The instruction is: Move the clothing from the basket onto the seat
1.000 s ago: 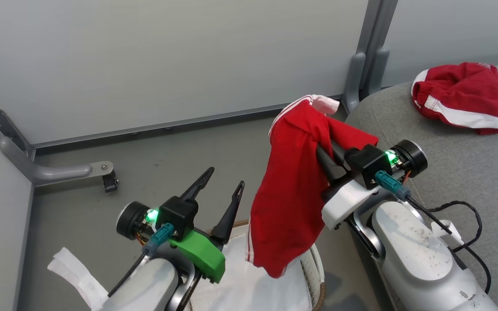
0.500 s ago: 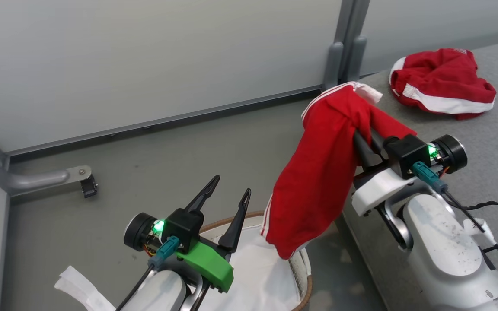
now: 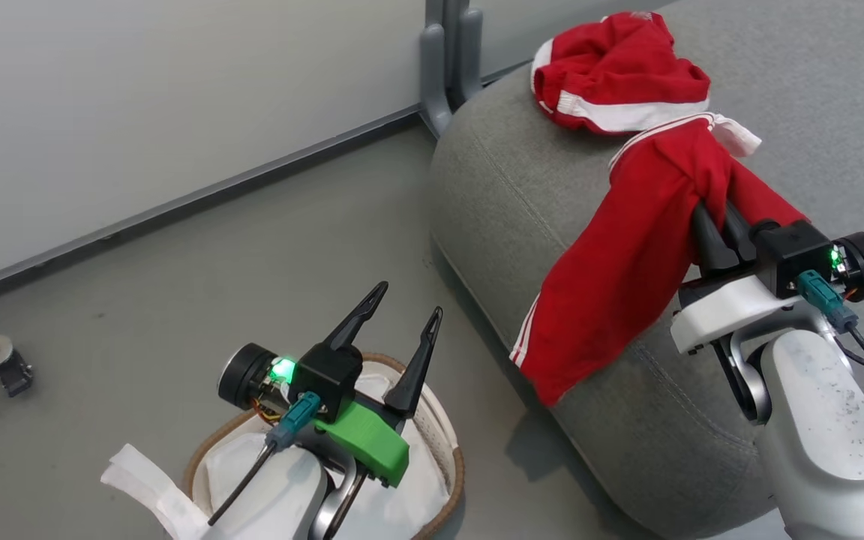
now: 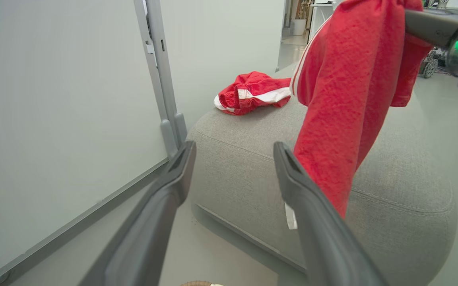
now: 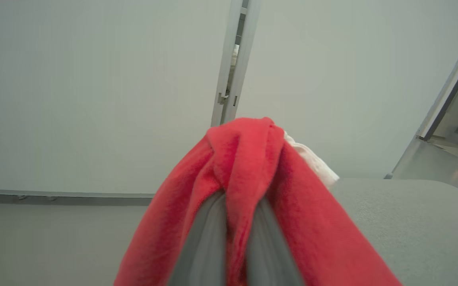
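In the right wrist view the red garment [image 5: 249,159] sat pinched between the right claw's [image 5: 237,222] clenched fingers; the head view buried those tips under folds. A second earlier this white-striped garment dangled over the basket [image 3: 460,469]; now it hung against the seat's [image 3: 507,202] corner, near another crumpled garment [image 3: 619,75]. Left claw [image 3: 410,298] gaped empty.

Left tool [image 3: 410,298] wide, right tool [image 3: 717,229] tight.

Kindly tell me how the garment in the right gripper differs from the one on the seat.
The held garment is clamped in the right gripper; the other garment lies free on the seat. The held one hangs stretched long; the other is bunched. Both are red with white stripes.
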Motion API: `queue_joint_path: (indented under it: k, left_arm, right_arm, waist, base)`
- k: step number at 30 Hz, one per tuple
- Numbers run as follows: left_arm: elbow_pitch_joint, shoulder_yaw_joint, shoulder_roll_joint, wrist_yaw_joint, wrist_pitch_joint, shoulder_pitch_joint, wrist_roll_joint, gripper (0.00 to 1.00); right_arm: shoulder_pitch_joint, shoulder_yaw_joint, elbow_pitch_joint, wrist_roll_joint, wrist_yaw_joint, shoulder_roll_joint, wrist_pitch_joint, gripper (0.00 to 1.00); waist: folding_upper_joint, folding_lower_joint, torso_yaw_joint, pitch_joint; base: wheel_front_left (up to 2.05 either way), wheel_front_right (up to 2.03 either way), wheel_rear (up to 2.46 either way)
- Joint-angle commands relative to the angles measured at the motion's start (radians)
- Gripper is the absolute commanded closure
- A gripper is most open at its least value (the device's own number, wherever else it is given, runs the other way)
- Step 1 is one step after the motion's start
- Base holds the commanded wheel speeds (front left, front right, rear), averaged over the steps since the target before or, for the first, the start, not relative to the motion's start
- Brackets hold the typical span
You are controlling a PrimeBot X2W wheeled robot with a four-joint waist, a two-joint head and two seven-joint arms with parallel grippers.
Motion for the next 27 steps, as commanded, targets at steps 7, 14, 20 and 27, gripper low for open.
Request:
queue_joint_path:
  k: [7, 14, 20, 27]
  left_arm:
    - [0.028, 0.008, -0.007, -0.023, 0.001, -0.045, 0.034, 0.0]
    - [0.036, 0.018, -0.015, -0.037, 0.001, -0.072, 0.051, 0.0]
    - [0.026, 0.027, -0.022, -0.043, 0.001, -0.102, 0.066, 0.0]
    - [0.009, 0.039, -0.03, -0.049, 0.001, -0.142, 0.086, 0.0]
  right_arm:
    - [0.009, -0.039, -0.017, -0.017, -0.001, 0.028, -0.002, 1.0]
    - [-0.077, -0.065, -0.001, -0.021, -0.001, 0.041, -0.002, 1.0]
    - [-0.261, -0.112, 0.025, -0.015, -0.001, 0.012, -0.002, 1.0]
    - [-0.563, -0.206, 0.153, -0.044, -0.001, -0.092, -0.002, 1.0]
  waist:
    - [-0.0001, 0.0, -0.098, 0.126]
    - [-0.0001, 0.0, -0.038, 0.18]
    - [-0.0001, 0.0, 0.037, 0.248]
    - [-0.0001, 0.0, 0.142, 0.337]
  base:
    - [0.0, 0.0, 0.0]
    - [0.0, 0.0, 0.0]
    - [0.0, 0.0, 0.0]
    - [0.0, 0.0, 0.0]
